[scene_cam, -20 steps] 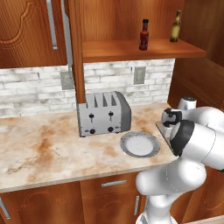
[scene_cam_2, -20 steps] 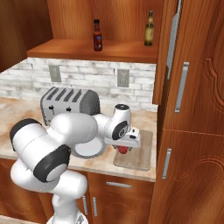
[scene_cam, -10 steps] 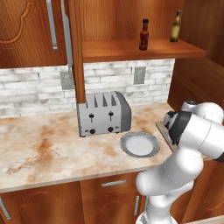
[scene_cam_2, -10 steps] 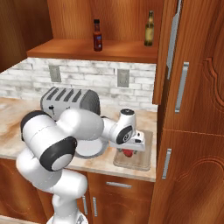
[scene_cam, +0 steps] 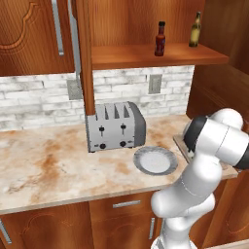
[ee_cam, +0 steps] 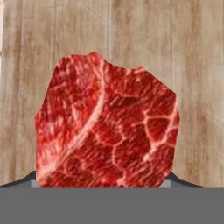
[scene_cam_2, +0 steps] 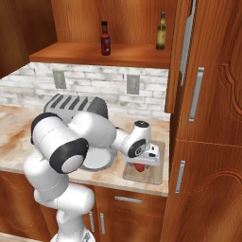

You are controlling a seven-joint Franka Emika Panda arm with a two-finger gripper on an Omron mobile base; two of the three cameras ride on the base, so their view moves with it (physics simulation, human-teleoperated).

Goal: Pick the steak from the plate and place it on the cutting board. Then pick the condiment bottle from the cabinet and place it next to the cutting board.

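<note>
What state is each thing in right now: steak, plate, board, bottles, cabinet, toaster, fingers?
steak: over the cutting board, between the fingers; whether gripped or released, cannot tell
cutting board: flat on the counter, steak above it
plate: bare, on the counter
condiment bottle: upright on the cabinet shelf
olive-green bottle: upright on the same shelf
cabinet: shelf open, door open
toaster: slots bare

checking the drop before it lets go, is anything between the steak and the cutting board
Nothing visible. In the hand view the steak has bare cutting board wood behind it, and the right base view shows it under the end effector over the board, the plate off to one side.
</note>
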